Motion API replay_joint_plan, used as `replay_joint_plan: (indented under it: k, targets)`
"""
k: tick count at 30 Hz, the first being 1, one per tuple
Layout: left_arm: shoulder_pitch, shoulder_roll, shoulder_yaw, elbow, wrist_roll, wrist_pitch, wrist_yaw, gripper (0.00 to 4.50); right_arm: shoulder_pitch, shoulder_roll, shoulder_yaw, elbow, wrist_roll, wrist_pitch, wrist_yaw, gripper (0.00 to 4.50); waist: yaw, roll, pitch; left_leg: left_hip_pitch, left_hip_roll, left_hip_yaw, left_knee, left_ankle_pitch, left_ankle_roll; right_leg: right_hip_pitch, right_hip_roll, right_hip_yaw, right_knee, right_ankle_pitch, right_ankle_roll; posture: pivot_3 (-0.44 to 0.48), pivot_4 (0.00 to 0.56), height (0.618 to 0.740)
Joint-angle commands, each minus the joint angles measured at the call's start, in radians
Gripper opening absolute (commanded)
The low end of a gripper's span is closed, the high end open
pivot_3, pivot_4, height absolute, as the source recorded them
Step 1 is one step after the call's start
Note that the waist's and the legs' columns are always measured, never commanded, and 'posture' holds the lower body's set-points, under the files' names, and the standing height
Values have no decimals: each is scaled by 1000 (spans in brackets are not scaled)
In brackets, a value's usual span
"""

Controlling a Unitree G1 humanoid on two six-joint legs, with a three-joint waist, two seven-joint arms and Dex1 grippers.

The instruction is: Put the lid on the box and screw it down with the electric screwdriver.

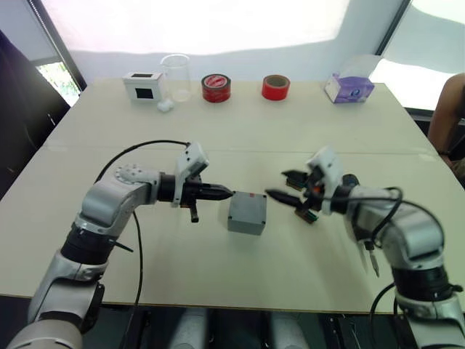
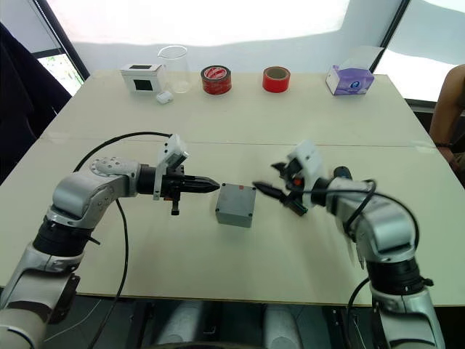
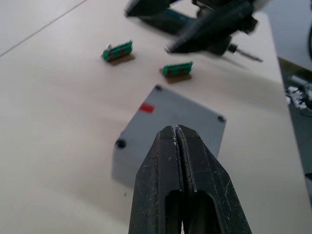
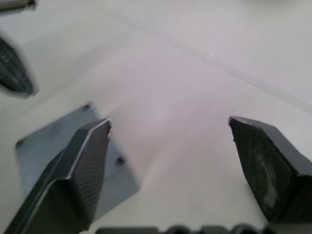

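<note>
box [image 1: 246,212] one, green parts [image 3: 117,51] apparently two

Head pair looks down across the table [image 1: 240,131]; each wrist camera sits close, facing the box [image 3: 170,122] they share.
</note>
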State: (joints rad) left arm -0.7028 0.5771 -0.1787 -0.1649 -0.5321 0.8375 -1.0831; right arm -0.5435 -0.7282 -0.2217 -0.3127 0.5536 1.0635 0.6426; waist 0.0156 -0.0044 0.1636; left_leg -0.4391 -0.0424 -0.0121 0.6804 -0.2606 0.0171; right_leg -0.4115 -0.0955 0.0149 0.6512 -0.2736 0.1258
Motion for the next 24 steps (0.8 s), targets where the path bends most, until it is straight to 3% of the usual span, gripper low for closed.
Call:
replay_joint_plan:
  k: [1,4,6,9,24]
  targets:
    - [-25,9,-5,-75,-26,-22,-39,0,-121,-94,-147,92,26,338,-77,4490,-4,0,0,0,0,0,0,0,0,1,0,0,-2,0,0,0,150,740]
    - [-22,46,-66,-113,12,-80,-107,0,-129,-300,-79,149,89,546,6,4490,-5,1,0,0,0,1,-3,0,0,-1,-1,1,-2,0,0,0,150,740]
    - [-28,50,-93,-113,26,-109,-130,0,-86,-447,36,154,84,537,50,4490,-4,1,0,0,1,1,-5,0,0,-1,-2,1,-3,0,-1,0,150,740]
    - [-40,35,-121,-100,53,-147,-133,0,-55,-538,134,165,100,513,121,4490,-9,1,0,0,1,2,-5,-1,1,-1,-2,1,-5,0,0,0,150,740]
    - [29,-9,-112,-152,65,-127,-27,0,-109,-438,368,375,42,479,155,4490,-25,1,0,1,1,4,-3,-3,4,0,-2,2,-4,0,0,0,150,740]
